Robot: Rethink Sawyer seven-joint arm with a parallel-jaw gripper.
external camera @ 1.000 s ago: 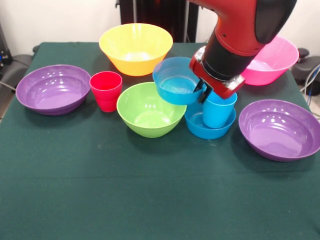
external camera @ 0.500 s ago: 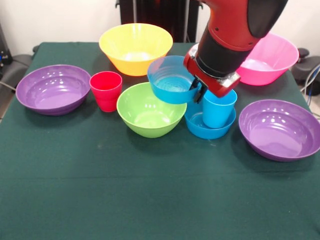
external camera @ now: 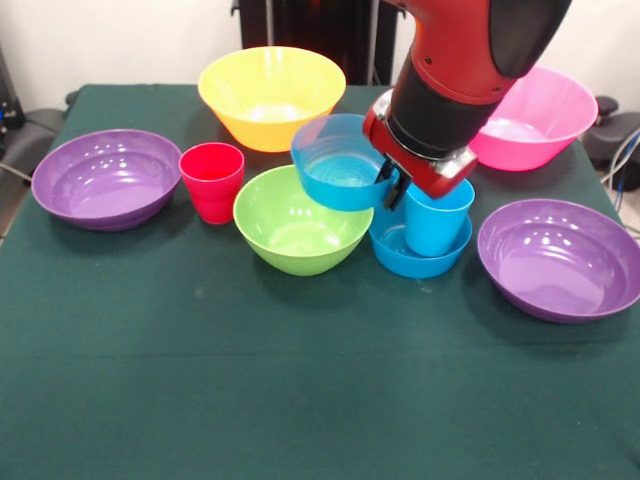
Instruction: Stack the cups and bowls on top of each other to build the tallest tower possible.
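Note:
My gripper [external camera: 392,186] is shut on the right rim of a small blue bowl [external camera: 335,165]. It holds the bowl tilted in the air, over the right rim of the lime green bowl [external camera: 298,222]. Just right of the gripper, a blue cup [external camera: 437,222] stands upright inside a second small blue bowl [external camera: 398,256] on the table. A red cup [external camera: 211,180] stands upright left of the green bowl. The arm's red and black wrist hides the held bowl's far right edge.
A large orange-yellow bowl [external camera: 270,95] sits at the back, with a large pink bowl [external camera: 540,120] at the back right, partly behind the arm. One wide purple bowl [external camera: 105,178] lies at the left and another [external camera: 560,258] at the right. Green cloth [external camera: 300,390] covers the table.
The gripper and the held blue bowl have shifted a little to the left and slightly up. Everything on the table has stayed in place.

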